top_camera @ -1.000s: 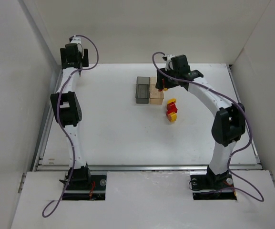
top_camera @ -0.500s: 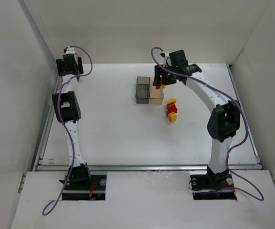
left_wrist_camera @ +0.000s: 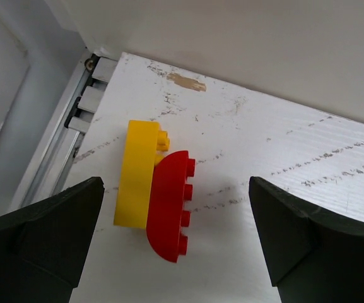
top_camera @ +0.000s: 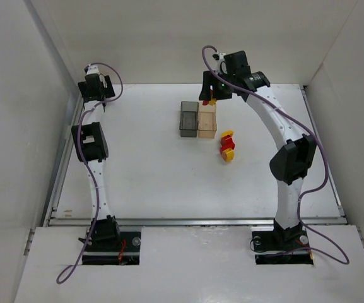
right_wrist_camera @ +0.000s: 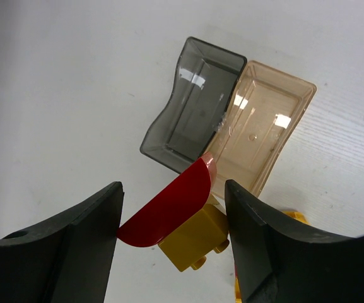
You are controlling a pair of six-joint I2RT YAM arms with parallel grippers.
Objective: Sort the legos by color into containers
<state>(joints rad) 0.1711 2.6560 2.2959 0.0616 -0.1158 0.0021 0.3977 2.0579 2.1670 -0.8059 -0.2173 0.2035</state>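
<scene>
The white surface (top_camera: 144, 164) carries the containers near its middle. They are a joined pair, with the dark grey bin (top_camera: 188, 118) at 9 o'clock of the amber bin (top_camera: 207, 121). In the right wrist view both look empty, so the sorting seems to be at its start.

The right arm reaches over the 12 o'clock end of the amber bin. Its right end effector (top_camera: 211, 98) is closed on a curved red brick (right_wrist_camera: 169, 214) with a yellow brick (right_wrist_camera: 197, 243) stuck to it, held above the bins. The step in hand looks like carrying to a bin.

The left arm stands at the 10 o'clock corner, and its left end effector (top_camera: 95, 88) is wide open and holding nothing. Another joined pair (left_wrist_camera: 137, 183), yellow and red, lies on the surface below and between its fingers.

The loose legos (top_camera: 227, 145) lie at 4 o'clock of the amber bin.

The held load mixes both colours. The next move therefore probably calls for splitting it, or for choosing one bin and releasing squarely over it.
</scene>
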